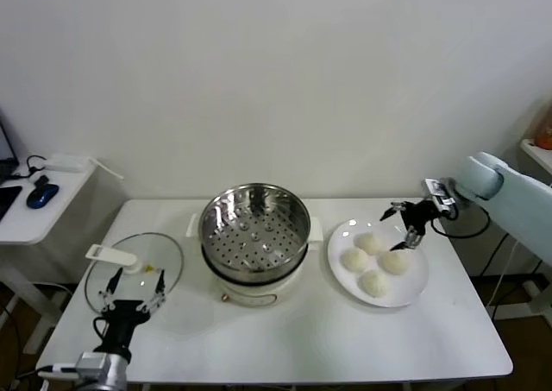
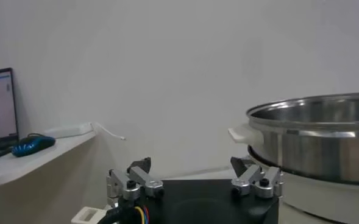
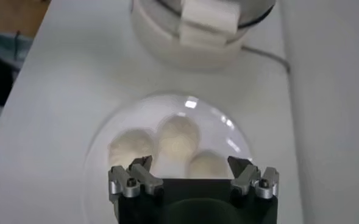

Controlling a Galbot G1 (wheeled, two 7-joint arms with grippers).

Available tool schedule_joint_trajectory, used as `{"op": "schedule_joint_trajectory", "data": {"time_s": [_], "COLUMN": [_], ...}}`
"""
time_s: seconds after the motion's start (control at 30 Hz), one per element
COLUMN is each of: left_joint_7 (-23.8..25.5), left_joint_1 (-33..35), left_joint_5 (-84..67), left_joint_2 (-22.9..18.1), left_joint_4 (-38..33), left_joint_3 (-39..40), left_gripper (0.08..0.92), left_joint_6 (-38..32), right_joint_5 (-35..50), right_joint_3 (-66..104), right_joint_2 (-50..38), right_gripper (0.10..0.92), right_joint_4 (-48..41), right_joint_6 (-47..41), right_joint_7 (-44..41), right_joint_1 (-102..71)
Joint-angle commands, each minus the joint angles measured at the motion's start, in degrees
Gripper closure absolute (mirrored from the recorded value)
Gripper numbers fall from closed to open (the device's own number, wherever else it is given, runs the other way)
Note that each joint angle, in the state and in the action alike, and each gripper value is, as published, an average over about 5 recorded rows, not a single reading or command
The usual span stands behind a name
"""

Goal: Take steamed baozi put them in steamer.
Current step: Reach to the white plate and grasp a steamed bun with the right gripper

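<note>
The steamer [image 1: 254, 227], a shiny steel pot with a perforated tray on a white base, stands mid-table; it also shows in the left wrist view [image 2: 319, 137] and its base in the right wrist view [image 3: 167, 42]. Four cream-white baozi [image 1: 375, 283] lie on a flat white plate [image 1: 338, 236] to its right. My right gripper [image 1: 398, 231] hovers open and empty over the plate's far side. In the right wrist view the right gripper [image 3: 190, 162] hangs above three visible baozi [image 3: 179, 135] on the plate [image 3: 228, 131]. My left gripper [image 1: 135, 286] is open and empty at the front left, shown also in its wrist view [image 2: 191, 164].
A round glass lid [image 1: 164, 253] with a white handle [image 1: 112, 255] lies flat left of the steamer, just beyond my left gripper. A white side table [image 1: 34, 214] with a blue mouse [image 1: 41, 196] stands to the left. A wall runs behind the table.
</note>
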Motion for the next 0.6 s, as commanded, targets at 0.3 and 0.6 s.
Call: {"op": "schedule_joint_trajectory", "data": {"time_s": [0.3,0.6], "left_joint_7": [0.0,0.0], "left_joint_1": [-0.5,-0.3], "left_joint_5": [-0.4,-0.5], "left_joint_2": [0.1,0.0], "left_joint_4": [-0.1,-0.1], "left_joint_3": [0.0,-0.2], "left_gripper": [0.177,0.177], "left_joint_6": [0.4,0.3], "right_joint_5": [-5.7,-14.8], "right_joint_3": [-4.7,4.2], "right_joint_2": [12.2,17.5], "right_gripper": [0.203,0.203], "right_joint_4": [-13.5,-21.2], "right_joint_6": [1.1,4.4], "right_joint_7": [0.6,3.2], "right_joint_1": [0.7,-7.5]}}
